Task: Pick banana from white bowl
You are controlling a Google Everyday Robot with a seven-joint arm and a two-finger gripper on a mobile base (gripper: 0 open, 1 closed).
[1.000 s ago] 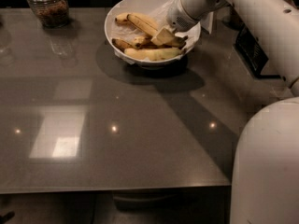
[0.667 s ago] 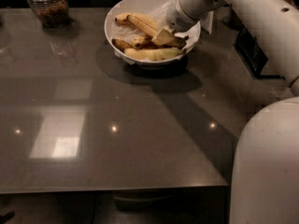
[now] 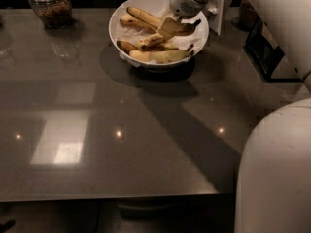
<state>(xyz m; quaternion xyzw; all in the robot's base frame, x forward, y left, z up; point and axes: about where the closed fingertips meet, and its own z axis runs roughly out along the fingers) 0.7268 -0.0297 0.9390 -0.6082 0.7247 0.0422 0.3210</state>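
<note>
Gripper (image 3: 170, 27) down inside white bowl (image 3: 112, 27) on worktop (image 3: 97, 130), banana (image 3: 143, 16) directly under it; grip state: can't tell.

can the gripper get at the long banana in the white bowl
Probably yes: the gripper sits over the white bowl, right at the long banana, which lies along the far side with nothing else over it.

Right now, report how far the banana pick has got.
Done: the end effector is down inside the white bowl, on the long banana. In hand: lifting the banana; whether it holds is unclear. Left: the banana lies in the bowl among the other bananas, so finishing the lift remains.
</note>
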